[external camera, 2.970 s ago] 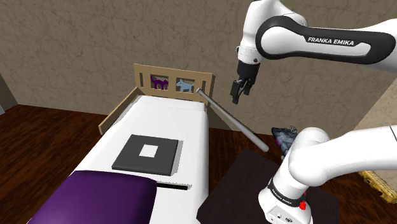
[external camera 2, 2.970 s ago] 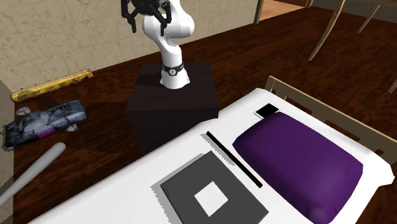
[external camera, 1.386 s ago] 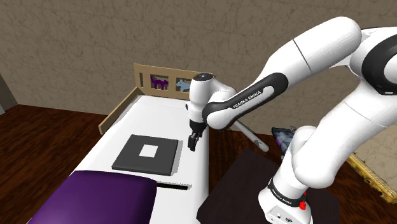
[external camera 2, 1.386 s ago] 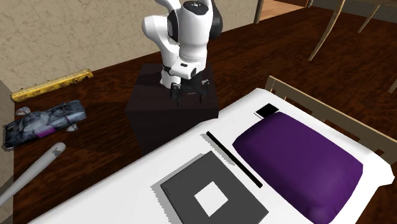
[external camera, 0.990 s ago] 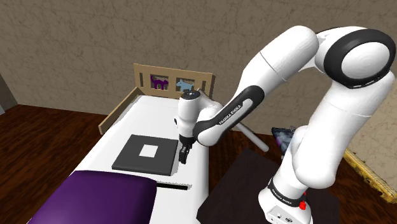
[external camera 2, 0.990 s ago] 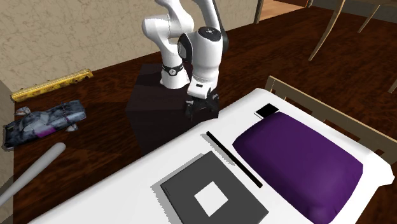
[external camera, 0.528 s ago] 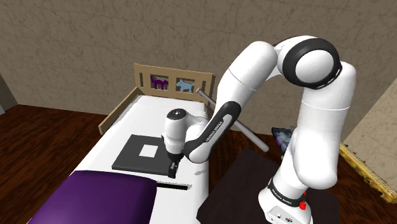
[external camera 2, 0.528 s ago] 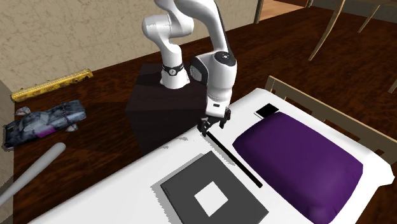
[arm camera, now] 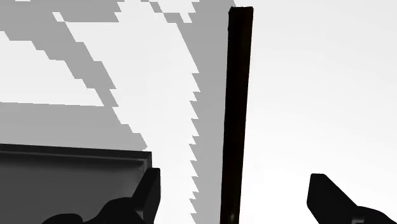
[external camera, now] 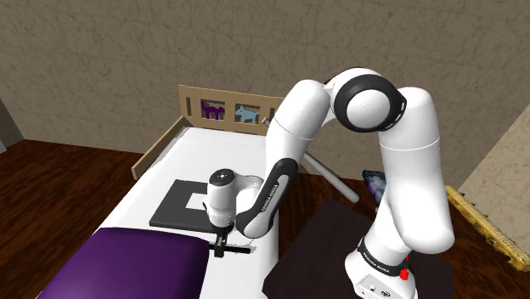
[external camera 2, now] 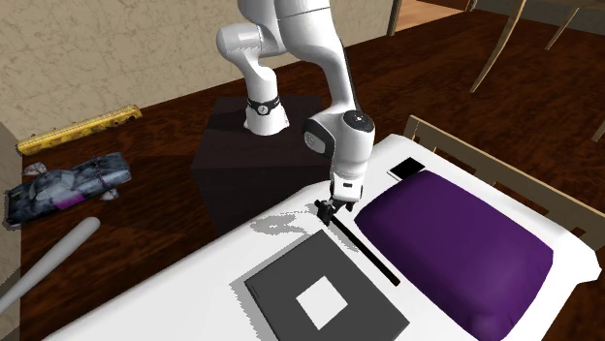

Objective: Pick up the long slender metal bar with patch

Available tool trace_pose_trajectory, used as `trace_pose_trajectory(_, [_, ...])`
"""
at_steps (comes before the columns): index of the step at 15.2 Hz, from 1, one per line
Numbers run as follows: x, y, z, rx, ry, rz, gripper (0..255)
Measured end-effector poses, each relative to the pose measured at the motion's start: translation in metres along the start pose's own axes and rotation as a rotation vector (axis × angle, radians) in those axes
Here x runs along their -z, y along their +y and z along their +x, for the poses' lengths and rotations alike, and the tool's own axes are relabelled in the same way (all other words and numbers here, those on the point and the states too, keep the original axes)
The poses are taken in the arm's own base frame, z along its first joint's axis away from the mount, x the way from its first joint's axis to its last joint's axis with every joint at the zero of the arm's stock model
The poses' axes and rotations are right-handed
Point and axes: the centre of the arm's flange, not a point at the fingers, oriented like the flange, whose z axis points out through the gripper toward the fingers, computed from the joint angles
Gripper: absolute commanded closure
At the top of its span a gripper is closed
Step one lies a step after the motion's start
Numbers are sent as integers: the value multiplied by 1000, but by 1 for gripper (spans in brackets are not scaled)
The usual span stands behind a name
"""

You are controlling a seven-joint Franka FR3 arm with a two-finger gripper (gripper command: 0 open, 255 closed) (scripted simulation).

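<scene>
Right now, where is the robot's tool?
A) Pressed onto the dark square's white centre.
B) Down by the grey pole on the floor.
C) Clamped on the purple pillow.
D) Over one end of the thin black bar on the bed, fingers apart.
D: the tool hangs over the end of the thin black bar on the white bed, and the wrist view has its fingers apart on either side, not touching it.
</scene>
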Motion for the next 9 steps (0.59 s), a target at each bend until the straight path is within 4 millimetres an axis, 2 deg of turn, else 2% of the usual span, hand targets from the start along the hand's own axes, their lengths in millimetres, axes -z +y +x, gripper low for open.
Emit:
trace_pose_trajectory(5, [-27,-2,-1,1,0,0,0])
trace_pose_trajectory(6, [-29,-2,-1,1,0,0,255])
trace_pose_trajectory(9, [-27,-8,0,13,2,2,255])
